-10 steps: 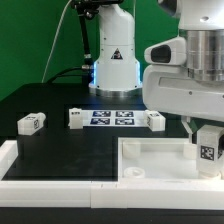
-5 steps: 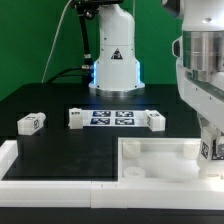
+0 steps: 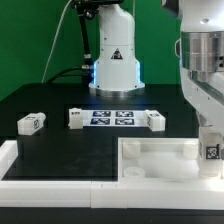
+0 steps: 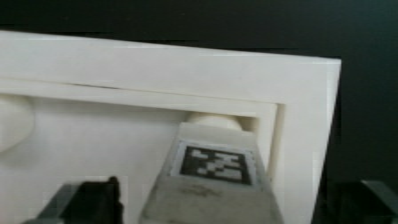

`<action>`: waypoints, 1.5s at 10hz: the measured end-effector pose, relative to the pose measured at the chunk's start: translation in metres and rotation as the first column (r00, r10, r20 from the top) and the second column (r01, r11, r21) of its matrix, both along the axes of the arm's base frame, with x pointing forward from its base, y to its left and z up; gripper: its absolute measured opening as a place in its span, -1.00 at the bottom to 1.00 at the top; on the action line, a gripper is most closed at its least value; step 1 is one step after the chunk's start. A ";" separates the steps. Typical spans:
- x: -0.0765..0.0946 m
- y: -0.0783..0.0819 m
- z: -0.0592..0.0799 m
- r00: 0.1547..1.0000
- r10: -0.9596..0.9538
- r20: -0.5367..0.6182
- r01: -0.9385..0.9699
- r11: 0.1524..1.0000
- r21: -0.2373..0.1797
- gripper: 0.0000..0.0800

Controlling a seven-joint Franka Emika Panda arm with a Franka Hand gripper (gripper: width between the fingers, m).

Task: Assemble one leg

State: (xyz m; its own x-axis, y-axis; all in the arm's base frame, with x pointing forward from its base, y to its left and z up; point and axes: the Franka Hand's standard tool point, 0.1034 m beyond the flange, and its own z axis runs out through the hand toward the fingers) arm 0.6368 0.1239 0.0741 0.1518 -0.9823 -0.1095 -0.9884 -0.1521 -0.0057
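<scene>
the gripper (image 3: 211,144) is letting go of the leg (image 4: 217,165); long axis upright, straight below it; tip just over the tray's (image 3: 130,176) corner at the exterior view's right

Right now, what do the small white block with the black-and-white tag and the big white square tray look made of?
The small white block-shaped leg looks like matte plastic: uniform white, slightly rounded edges, no gloss. The large white square tray is probably the same: smooth moulded walls, no grain or shine.
</scene>
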 end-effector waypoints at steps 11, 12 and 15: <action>0.001 -0.004 0.004 0.275 0.957 0.089 -0.956 0.282 -0.080 0.62; 0.001 -0.004 0.005 0.271 0.958 0.091 -0.956 0.279 -0.089 0.62; 0.001 -0.005 0.003 0.274 0.957 0.090 -0.955 0.282 -0.087 -0.27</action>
